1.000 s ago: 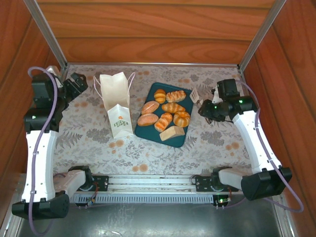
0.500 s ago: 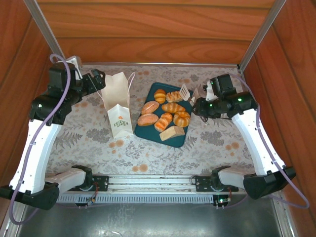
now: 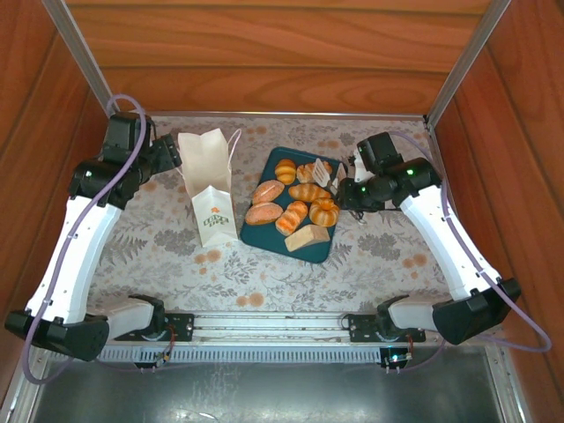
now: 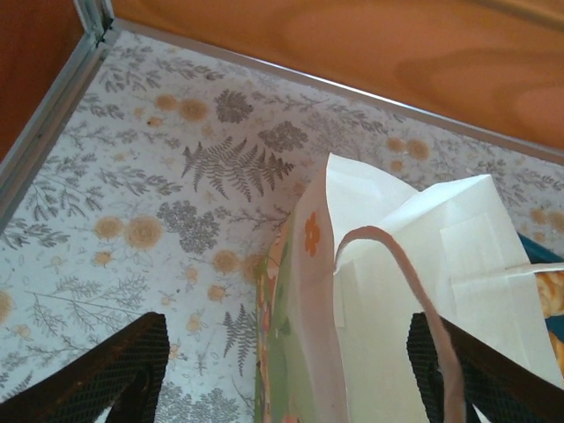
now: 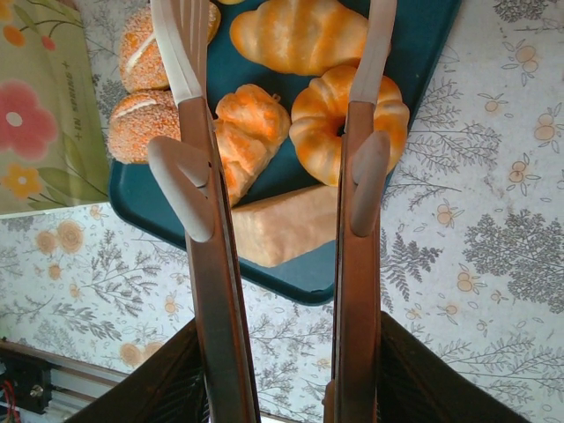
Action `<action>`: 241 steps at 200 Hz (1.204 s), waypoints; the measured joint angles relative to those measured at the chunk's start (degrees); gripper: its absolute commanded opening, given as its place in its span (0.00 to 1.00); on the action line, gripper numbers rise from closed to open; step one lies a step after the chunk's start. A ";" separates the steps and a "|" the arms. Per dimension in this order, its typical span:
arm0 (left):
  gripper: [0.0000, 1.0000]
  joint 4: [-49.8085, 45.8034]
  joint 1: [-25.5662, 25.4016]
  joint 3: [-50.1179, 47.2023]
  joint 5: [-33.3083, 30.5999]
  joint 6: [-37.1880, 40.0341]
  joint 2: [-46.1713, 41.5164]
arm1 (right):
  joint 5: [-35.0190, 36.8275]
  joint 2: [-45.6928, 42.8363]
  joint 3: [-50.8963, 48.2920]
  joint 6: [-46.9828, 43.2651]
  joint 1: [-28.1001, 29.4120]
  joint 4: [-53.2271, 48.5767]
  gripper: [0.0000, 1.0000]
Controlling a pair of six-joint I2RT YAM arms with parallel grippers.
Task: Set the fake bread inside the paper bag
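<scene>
The left gripper (image 3: 170, 159) had swung in from the back corner to the upright white paper bag (image 3: 210, 181), jaws wide but narrowing astride its rim — probably to hold the mouth open. The right gripper (image 3: 351, 189), clamped on cream-tipped wooden tongs (image 5: 207, 220), had carried them, blades apart and empty, over the glossy golden-brown toy rolls (image 3: 295, 201) on the dark teal tray (image 5: 423, 62) — none apparently bagged yet.
</scene>
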 measured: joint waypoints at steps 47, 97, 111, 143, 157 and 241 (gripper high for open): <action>0.42 0.37 0.00 0.00 -0.48 0.48 1.44 | 0.96 -0.04 -0.11 -0.28 0.79 -0.96 0.47; 0.20 1.79 0.00 -0.37 -0.35 0.31 1.42 | 1.25 -1.88 -1.03 -0.13 3.74 -3.54 0.47; 0.15 2.12 0.00 -0.55 -0.28 0.33 1.42 | 1.27 -2.47 -1.66 -0.02 4.50 -4.13 0.47; 0.00 2.86 0.00 -0.70 -0.24 0.33 1.42 | 1.73 -3.43 -4.50 0.22 4.83 -4.85 0.48; 0.00 2.99 0.00 -0.70 -0.22 0.46 1.42 | 2.01 -3.43 -5.51 0.24 4.83 -4.81 0.48; 0.00 4.11 0.22 -0.70 -0.22 2.05 1.42 | 6.16 -0.33 -6.01 -0.07 4.02 -4.42 0.50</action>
